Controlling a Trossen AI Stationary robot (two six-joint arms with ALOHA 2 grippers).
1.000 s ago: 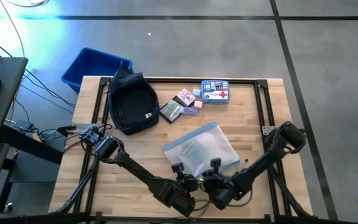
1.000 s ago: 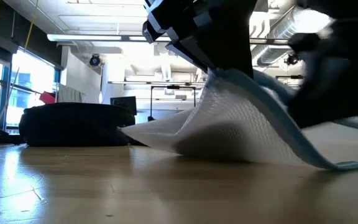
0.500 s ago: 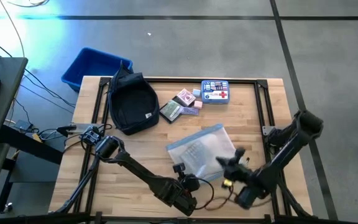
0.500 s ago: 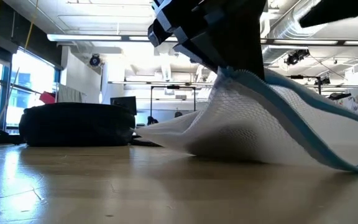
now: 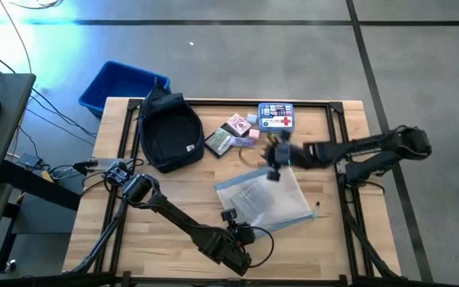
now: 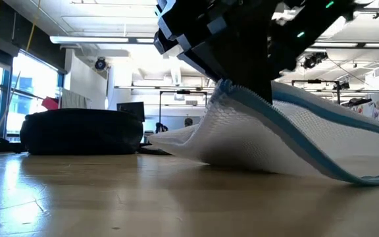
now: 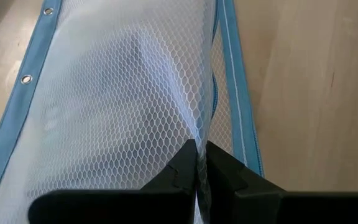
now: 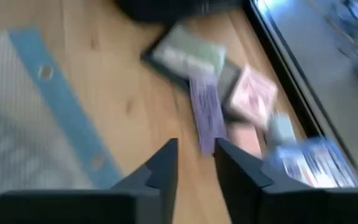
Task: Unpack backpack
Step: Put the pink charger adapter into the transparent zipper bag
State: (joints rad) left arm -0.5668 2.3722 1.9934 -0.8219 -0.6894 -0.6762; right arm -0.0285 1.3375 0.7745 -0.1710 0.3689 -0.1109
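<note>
A wooden table (image 5: pixel 174 199) on a grey concrete floor carries the backpack (image 5: pixel 169 134) at upper left of the high view, slumped flat and open-mouthed; judged soft, light and shapeless, it is best taken by its rim or top loop. The left gripper (image 7: pixel 200 163), bottom centre, is clamped on a fold of a mesh pouch (image 5: pixel 263 201). The right gripper (image 5: pixel 276 156), mid-frame, hangs over 1 cluster of small packets (image 5: pixel 233 134) with jaws slightly parted, holding nothing.
</note>
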